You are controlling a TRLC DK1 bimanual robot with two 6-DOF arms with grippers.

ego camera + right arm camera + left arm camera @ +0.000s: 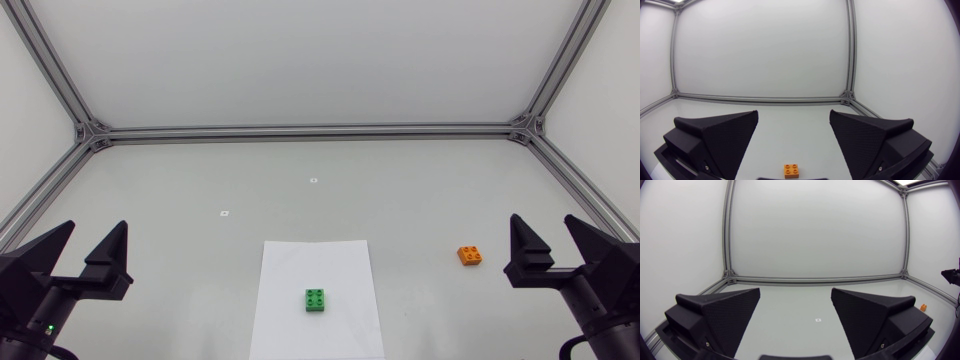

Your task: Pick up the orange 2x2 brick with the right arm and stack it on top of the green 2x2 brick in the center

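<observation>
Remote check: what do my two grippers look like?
Both are matte black. The left gripper and right gripper each have two broad wedge-shaped fingers with finely textured inner faces. A small green light glows behind the left one.

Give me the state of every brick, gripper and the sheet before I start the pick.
Orange brick: studs up, alone on the table, not gripped, just ahead of the right gripper.
Green brick: studs up, on the paper sheet, nothing stacked on it.
Paper sheet: lying flat.
Right gripper: open, empty.
Left gripper: open, empty, far from both bricks.
</observation>
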